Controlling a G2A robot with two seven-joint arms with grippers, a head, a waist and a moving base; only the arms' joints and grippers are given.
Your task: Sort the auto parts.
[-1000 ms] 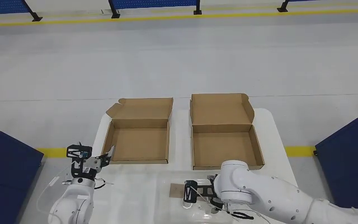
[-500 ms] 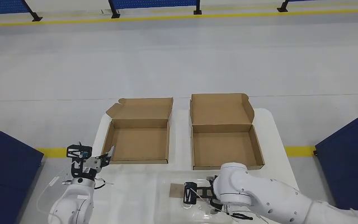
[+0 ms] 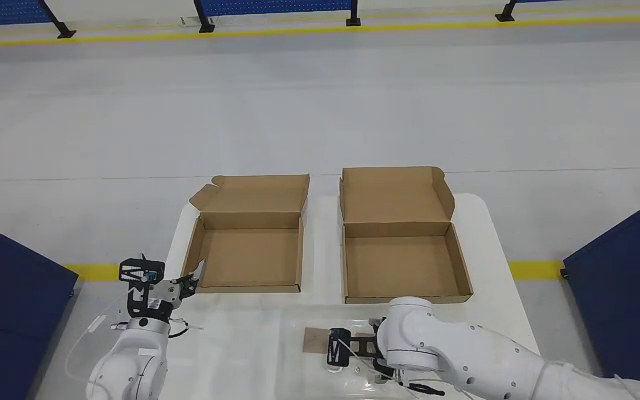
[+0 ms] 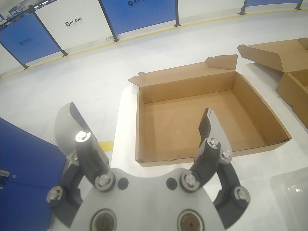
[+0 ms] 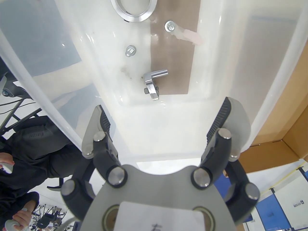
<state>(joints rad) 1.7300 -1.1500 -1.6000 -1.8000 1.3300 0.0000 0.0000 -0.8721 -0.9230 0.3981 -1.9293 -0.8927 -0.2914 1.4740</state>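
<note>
Right tool (image 5: 163,108): jaws apart, empty, hanging over the clear bin (image 5: 240,49) at 6 o'clock on the worktop (image 3: 322,260); bin holds a metal ring (image 5: 134,17), small bolt (image 5: 130,50), washered bolt (image 5: 170,26) and angled bracket (image 5: 152,82), the last lying closest to the tool. Left tool (image 4: 139,110): jaws apart, empty, at 8 o'clock by the left box (image 3: 250,258); right box (image 3: 405,265) at 1 o'clock; both boxes unfilled. Step, as judged: picking the bracket; descend straight, straddle its narrow arm, keep off the bin wall, close only when low.
</note>
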